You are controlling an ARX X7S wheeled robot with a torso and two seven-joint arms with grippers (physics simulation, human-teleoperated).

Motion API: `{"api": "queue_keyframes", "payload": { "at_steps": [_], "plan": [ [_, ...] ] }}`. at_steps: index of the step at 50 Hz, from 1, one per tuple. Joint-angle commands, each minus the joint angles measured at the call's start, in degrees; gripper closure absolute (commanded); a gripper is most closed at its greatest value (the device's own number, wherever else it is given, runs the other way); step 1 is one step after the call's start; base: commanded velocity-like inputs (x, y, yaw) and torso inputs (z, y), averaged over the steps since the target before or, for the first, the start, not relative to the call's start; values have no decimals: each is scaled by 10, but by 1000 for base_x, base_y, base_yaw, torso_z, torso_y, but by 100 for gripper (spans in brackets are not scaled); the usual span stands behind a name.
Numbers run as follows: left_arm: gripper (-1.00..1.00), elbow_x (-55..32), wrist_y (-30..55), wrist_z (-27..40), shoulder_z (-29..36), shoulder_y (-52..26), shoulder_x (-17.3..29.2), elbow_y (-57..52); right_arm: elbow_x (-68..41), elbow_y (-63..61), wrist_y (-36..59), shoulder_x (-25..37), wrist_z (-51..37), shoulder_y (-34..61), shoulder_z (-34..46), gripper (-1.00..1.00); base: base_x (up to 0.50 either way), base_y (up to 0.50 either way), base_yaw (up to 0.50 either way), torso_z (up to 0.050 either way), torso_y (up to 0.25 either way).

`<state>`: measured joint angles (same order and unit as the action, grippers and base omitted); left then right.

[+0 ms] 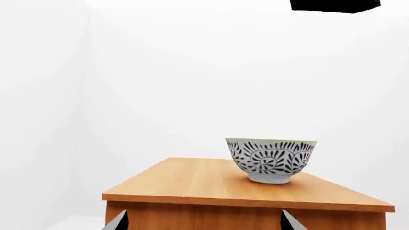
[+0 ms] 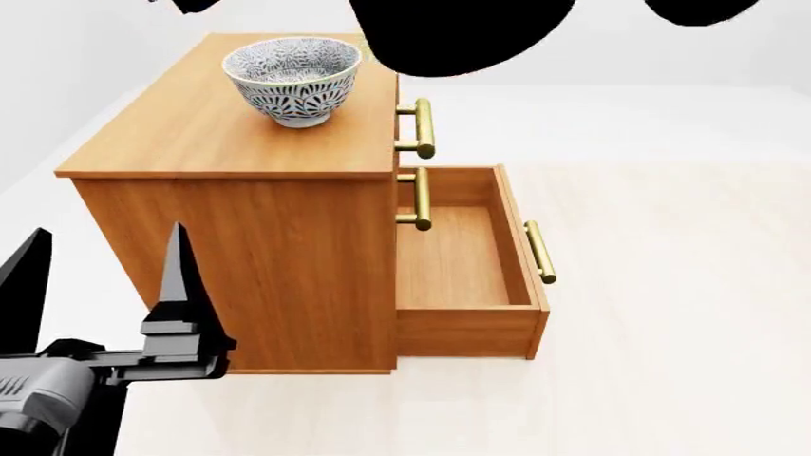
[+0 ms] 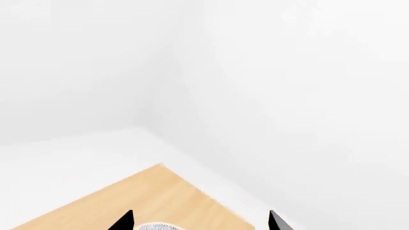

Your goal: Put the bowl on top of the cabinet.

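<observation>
The bowl (image 2: 292, 81), white with a dark leaf pattern, stands upright on the flat top of the orange-brown cabinet (image 2: 216, 133). The left wrist view looks at the bowl (image 1: 271, 160) from the side, resting on the cabinet top (image 1: 204, 179). My left gripper (image 2: 108, 285) hangs open and empty in front of the cabinet's side, below its top edge and well short of the bowl. My right gripper (image 3: 199, 221) is open over the cabinet top (image 3: 141, 201). A sliver of the bowl's rim (image 3: 156, 226) shows between its fingertips, and nothing is held.
The cabinet's bottom drawer (image 2: 462, 256) is pulled out to the right, with its brass handle (image 2: 541, 252) sticking out. Two more brass handles (image 2: 424, 128) sit on the shut drawers above. A black mass (image 2: 457, 33) of my right arm covers the top of the head view. Pale floor and white walls surround the cabinet.
</observation>
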<state>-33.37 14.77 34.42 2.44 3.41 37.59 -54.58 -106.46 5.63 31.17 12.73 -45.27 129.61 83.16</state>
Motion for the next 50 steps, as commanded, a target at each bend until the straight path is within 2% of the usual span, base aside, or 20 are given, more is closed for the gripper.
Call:
{"api": "queue_keyframes", "payload": {
  "at_steps": [1,17,39,50],
  "plan": [
    [-100,0,-1,3,0,0,3,-2,3,-96,-21,70,-66,-17,-25,-100,0,0,0,0,0],
    [-100,11,-1,5,13,-1,4,-3,-5,-260,-59,205,-167,-50,-62,-100,0,0,0,0,0],
    [-100,6,-3,11,12,-1,11,-5,-27,-483,-108,327,-293,-91,-102,-100,0,0,0,0,0],
    [-100,2,-6,16,6,1,15,-5,23,-579,-148,385,-339,-179,-90,-100,0,0,0,0,0]
  ]
}}
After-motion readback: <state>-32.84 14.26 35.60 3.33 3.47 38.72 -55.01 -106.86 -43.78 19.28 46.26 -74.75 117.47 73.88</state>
